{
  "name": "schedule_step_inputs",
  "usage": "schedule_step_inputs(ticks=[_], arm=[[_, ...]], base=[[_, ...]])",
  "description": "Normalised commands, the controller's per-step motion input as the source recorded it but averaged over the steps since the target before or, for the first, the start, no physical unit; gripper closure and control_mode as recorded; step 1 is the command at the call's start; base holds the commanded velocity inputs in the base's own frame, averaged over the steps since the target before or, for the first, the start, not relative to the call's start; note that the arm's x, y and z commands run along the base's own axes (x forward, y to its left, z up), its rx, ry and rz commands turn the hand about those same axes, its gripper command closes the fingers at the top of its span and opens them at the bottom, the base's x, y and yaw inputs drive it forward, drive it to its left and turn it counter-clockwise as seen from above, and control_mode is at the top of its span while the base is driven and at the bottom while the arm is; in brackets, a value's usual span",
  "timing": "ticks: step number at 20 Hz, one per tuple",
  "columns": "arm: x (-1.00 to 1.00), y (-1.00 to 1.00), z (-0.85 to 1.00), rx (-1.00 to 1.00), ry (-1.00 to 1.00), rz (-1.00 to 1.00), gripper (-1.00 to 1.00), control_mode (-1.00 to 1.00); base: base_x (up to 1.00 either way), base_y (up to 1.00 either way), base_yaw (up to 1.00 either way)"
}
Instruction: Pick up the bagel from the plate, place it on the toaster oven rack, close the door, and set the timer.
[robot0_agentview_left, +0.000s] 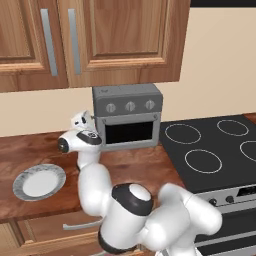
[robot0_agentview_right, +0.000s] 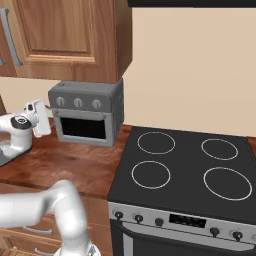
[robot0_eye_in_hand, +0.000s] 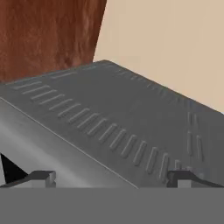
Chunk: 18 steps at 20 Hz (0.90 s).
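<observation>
From the left base view I see the arm (robot0_agentview_left: 95, 170) rising from the lower right and reaching over the wooden worktop (robot0_agentview_left: 140, 167) toward the toaster oven (robot0_agentview_left: 128, 116), which stands at the far side against the wall, under the wall cabinets (robot0_agentview_left: 90, 40). My gripper (robot0_agentview_left: 81, 120) sits just left of the oven's front, up near its knob row. The oven door (robot0_agentview_left: 129, 132) looks upright against the front, its dark window facing me. The plate (robot0_agentview_left: 39, 182) lies on the near left of the worktop, well apart from the oven, with its white centre and grey patterned rim showing; I cannot make out the bagel anywhere. The stove (robot0_agentview_left: 215, 150) is to the right.

From the right base view the gripper (robot0_agentview_right: 39, 118) hangs just left of the toaster oven (robot0_agentview_right: 87, 112), level with its upper front. The stove (robot0_agentview_right: 185, 170) takes up the right.

In the hand view I look along the oven's slotted grey top (robot0_eye_in_hand: 122, 127). The two fingertips (robot0_eye_in_hand: 41, 178) stand far apart at the bottom, so the jaws are wide open with nothing between them.
</observation>
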Motion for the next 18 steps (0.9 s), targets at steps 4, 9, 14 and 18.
schedule_step_inputs(ticks=[4,9,14,18], arm=[[0.12,-0.33,-0.05,0.0,0.1,0.75,-1.0,-1.0],[0.27,-0.29,0.0,0.0,0.09,0.63,-1.0,-1.0],[0.36,0.0,0.26,0.0,0.03,0.32,-1.0,-1.0],[-0.07,0.09,0.57,0.0,0.0,0.17,-1.0,-1.0]], base=[[0.0,0.0,0.0],[0.0,0.0,0.0],[0.0,0.0,0.0],[0.0,0.0,0.0]])
